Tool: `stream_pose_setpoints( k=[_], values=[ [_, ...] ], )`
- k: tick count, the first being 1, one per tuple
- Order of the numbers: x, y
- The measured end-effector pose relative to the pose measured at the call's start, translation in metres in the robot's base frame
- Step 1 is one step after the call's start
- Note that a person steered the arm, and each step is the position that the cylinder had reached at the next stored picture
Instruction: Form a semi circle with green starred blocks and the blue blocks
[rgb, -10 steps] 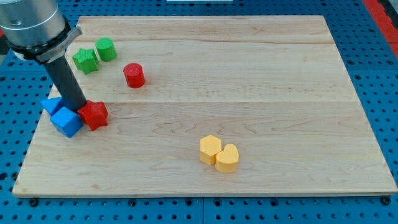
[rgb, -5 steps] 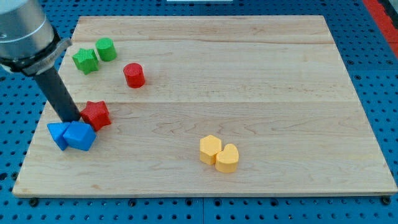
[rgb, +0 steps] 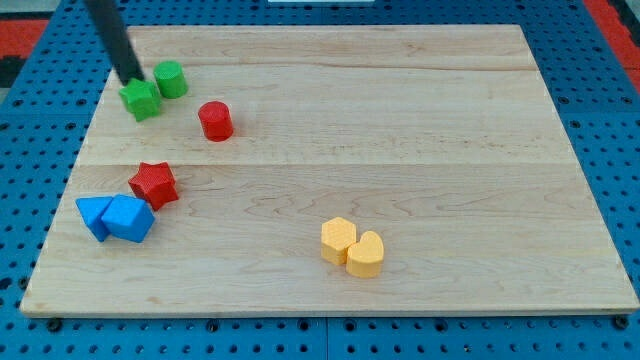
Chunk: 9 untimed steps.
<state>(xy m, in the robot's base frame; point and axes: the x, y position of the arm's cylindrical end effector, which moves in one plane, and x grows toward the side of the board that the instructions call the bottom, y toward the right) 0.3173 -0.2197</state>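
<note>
A green star block (rgb: 140, 99) lies near the board's top left, with a green cylinder (rgb: 170, 79) touching it on its right. My tip (rgb: 130, 80) sits at the star's top left edge, touching or almost touching it. Two blue blocks lie together at the lower left: a blue triangle-like block (rgb: 95, 214) and a blue block (rgb: 130, 219) pressed against its right side. A red star block (rgb: 153, 184) sits just above and right of the blue pair.
A red cylinder (rgb: 215, 120) stands right of the green blocks. Two yellow blocks (rgb: 338, 239) (rgb: 366, 254) lie touching near the bottom middle. The wooden board's left edge (rgb: 70, 190) runs close to the blue blocks.
My tip has left the blue blocks and moved up the view to the green star's top left. The blue blocks were first pushed down and now rest below the red star.
</note>
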Motion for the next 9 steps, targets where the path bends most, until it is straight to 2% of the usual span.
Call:
stream_pose_setpoints(
  k=[1, 2, 3, 4, 5, 6, 7, 9],
  values=[
    [0.059, 0.008],
    [0.093, 0.008],
    [0.096, 0.008],
    [0.109, 0.065],
    [0.1, 0.121],
    [0.061, 0.131],
    [0.039, 0.102],
    [0.085, 0.051]
  ],
)
